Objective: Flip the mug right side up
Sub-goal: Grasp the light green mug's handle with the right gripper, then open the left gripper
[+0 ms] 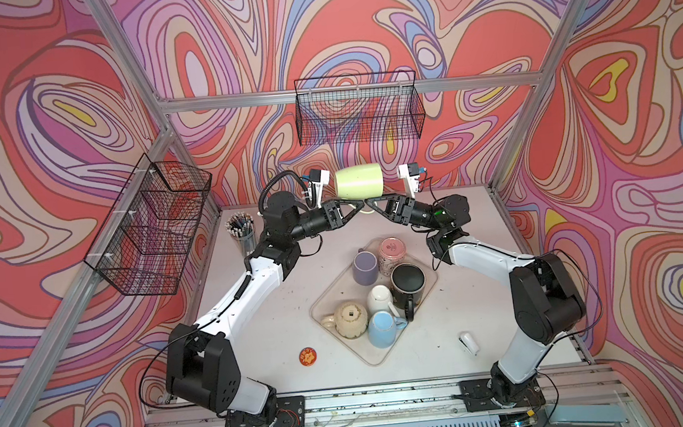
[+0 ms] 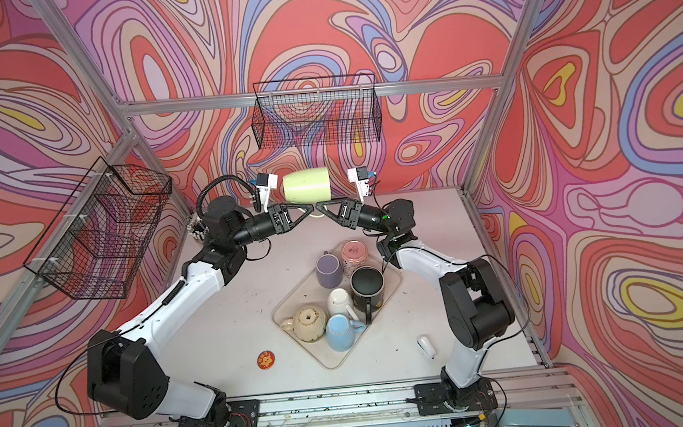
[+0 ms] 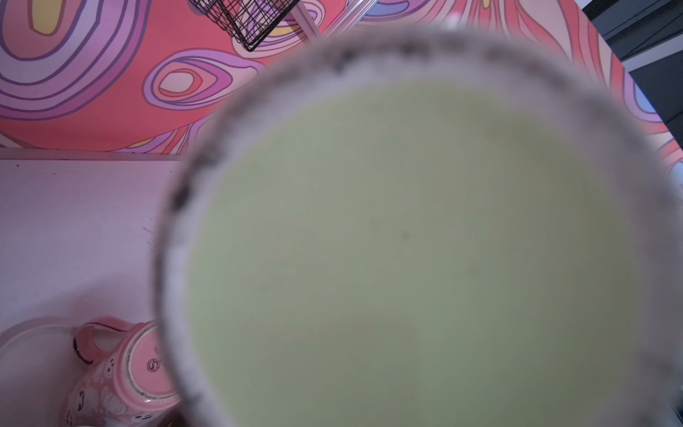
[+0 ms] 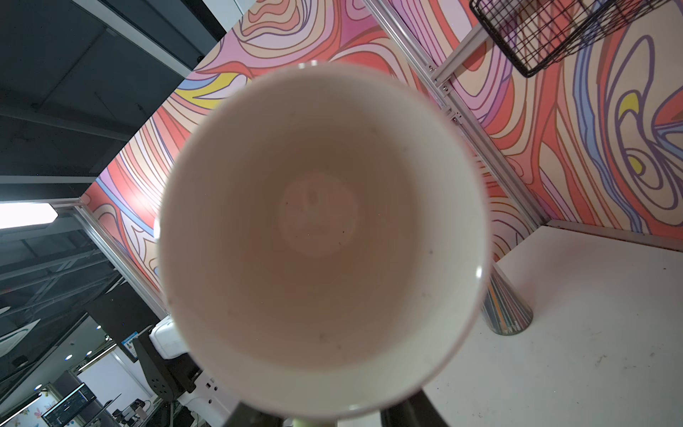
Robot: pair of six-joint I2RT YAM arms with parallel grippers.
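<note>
Upper centre in both top views, we've got the left gripper (image 1: 357, 209) pinched tight under the mug (image 1: 359, 181), holding it aloft, by the handle (image 4: 314, 422) we reckon. The mug lies sideways, base pointing left, mouth pointing right. On the right, the right gripper (image 1: 372, 204) meets it tip to tip, jaws apart astride that handle, and just as near for the turn.

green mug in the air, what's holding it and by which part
The green mug lies sideways in the air, held from below, apparently at its handle, by the left end effector; the right end effector meets it there, its grip unclear.
</note>
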